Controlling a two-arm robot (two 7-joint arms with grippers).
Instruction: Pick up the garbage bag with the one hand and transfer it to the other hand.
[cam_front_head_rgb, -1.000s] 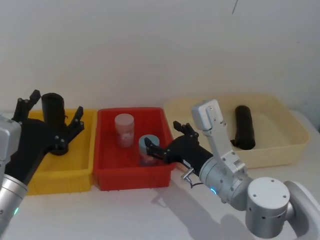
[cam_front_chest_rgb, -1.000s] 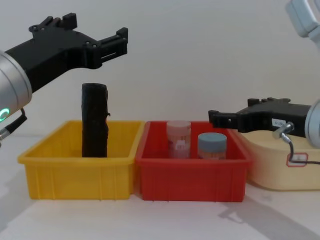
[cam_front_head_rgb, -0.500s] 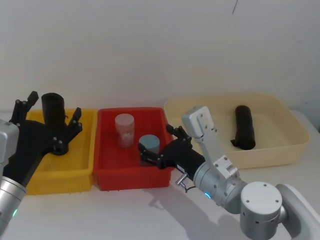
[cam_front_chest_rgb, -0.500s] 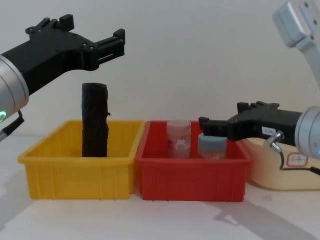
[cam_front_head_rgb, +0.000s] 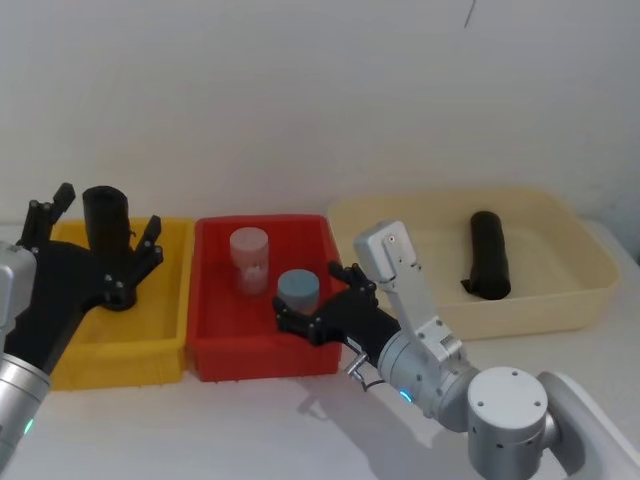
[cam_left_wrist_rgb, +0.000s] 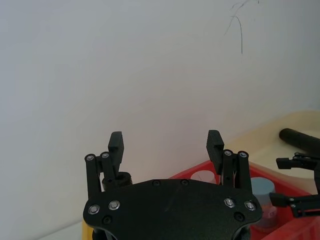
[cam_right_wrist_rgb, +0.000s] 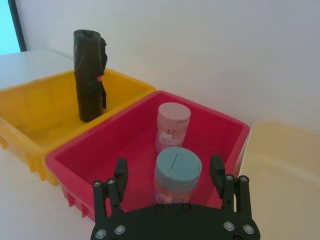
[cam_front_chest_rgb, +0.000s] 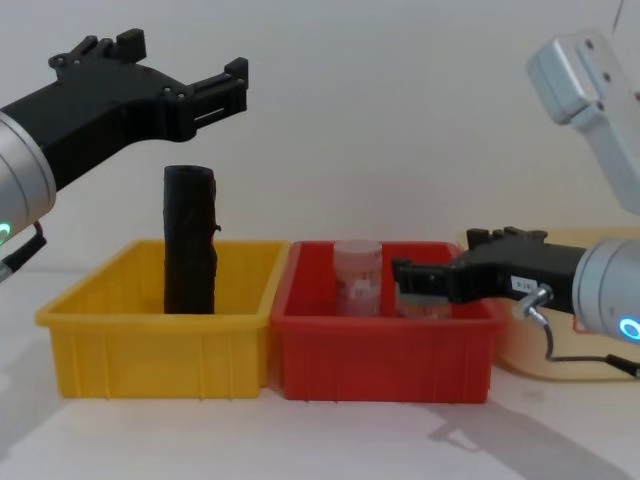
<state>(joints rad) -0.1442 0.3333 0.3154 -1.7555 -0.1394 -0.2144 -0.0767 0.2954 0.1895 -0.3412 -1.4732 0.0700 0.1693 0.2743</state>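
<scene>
**Left gripper open above the upright bag, right gripper open over the red bin**

The garbage bag (cam_front_chest_rgb: 190, 240) is standing upright in the yellow bin (cam_front_chest_rgb: 150, 345), at the 12 o'clock end of it, and its hollow end is pointing up. The roll is rising well above the bin's rim.

The left gripper (cam_front_chest_rgb: 185, 58) is hovering over the bag with its two fingers spread wide. In the chest view it is hanging clearly above the top of the roll and is not touching it. It is holding nothing. In the head view the fingers are showing at 9 o'clock and at 3 o'clock of the roll.

The red bin (cam_front_chest_rgb: 380, 350) is standing just beside the yellow one, at its 3 o'clock. The right gripper (cam_right_wrist_rgb: 168, 165) is reaching over the 6 o'clock side of the red bin, also with its fingers apart and with nothing between them. It is pointing toward the blue-lidded jar (cam_front_head_rgb: 298, 288) and is near it; I cannot tell if it is touching the jar. The pink-lidded jar (cam_front_head_rgb: 249, 255) is standing at 11 o'clock of the blue-lidded one.

At 3 o'clock of the red bin the cream tray (cam_front_head_rgb: 545, 300) is sitting on the table (cam_front_head_rgb: 250, 430), and a slimmer black roll (cam_front_head_rgb: 490, 255) is lying in it.
</scene>
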